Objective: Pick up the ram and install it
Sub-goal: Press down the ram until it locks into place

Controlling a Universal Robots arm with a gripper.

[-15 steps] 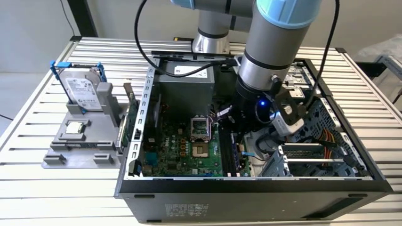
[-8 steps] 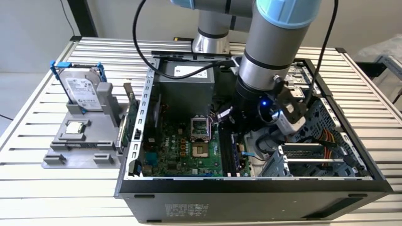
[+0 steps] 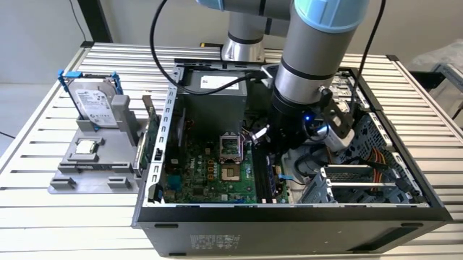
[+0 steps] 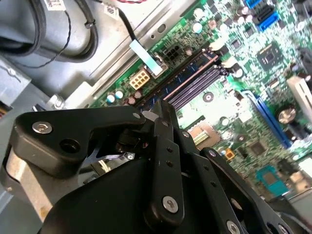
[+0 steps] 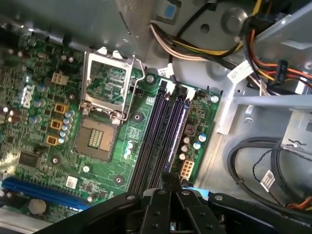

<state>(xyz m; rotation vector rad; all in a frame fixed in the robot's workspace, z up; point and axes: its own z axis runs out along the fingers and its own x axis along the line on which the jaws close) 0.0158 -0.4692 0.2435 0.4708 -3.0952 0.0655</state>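
Low in the first wrist view, the gripper (image 5: 170,179) shows fingers pinched together on nothing I can see, tips over the near end of the ram (image 5: 179,124). That bluish stick stands edge-up in a memory slot, mid-frame. It looks light, stiff and fragile: grip the flat faces near the top edge. Beyond sits the processor socket (image 5: 97,139).

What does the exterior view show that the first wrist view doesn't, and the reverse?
Exterior view: the slatted table, the hard drive in its blue frame and a small processor chip on a grey stand beside the open computer case. First wrist view: coloured cable bundles up close, with the end effector by the memory slots. Both: the green motherboard and its empty processor socket.
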